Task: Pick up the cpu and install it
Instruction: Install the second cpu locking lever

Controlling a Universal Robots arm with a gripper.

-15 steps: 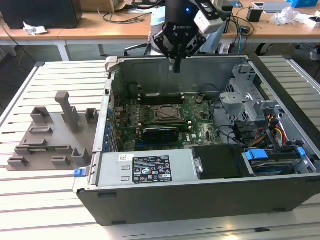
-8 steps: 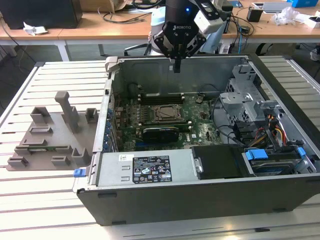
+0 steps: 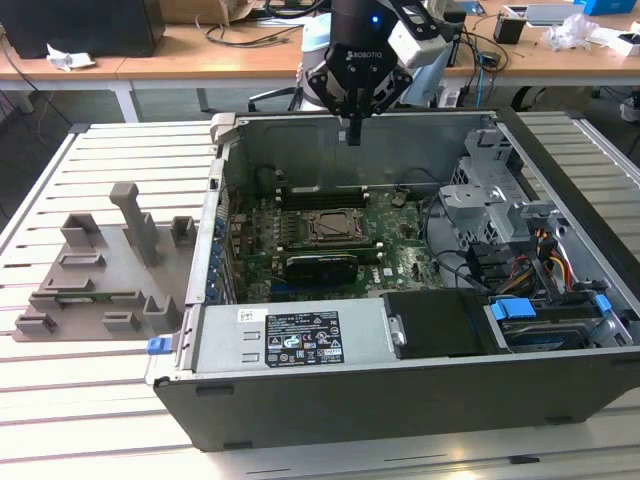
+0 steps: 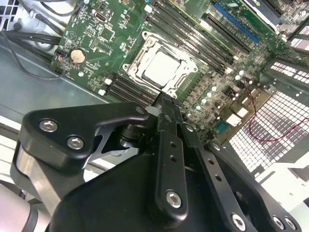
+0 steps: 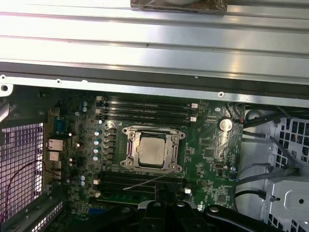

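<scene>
The cpu point(image 5: 150, 151) is a silvery-grey square lying flat inside the metal socket frame point(image 5: 126, 145) on the green motherboard point(image 5: 212, 159). It is also visible in the second wrist view as the cpu point(image 4: 161, 67) and in the exterior view as the cpu point(image 3: 328, 228). My gripper point(image 3: 352, 128) hangs over the motherboard in the open computer case point(image 3: 400, 400), well above the board. Its black fingers point(image 4: 166, 121) are pressed together with nothing between them. Fingertips point(image 5: 161, 195) sit at the picture's edge, apart from the cpu.
A grey plastic fixture tray point(image 3: 100, 270) lies on the slatted table at the exterior view's left. Inside the case are the labelled power supply point(image 3: 290, 340), a metal drive cage point(image 3: 490, 190), bundled cables point(image 3: 550, 265) and memory slots point(image 5: 145, 108) flanking the socket.
</scene>
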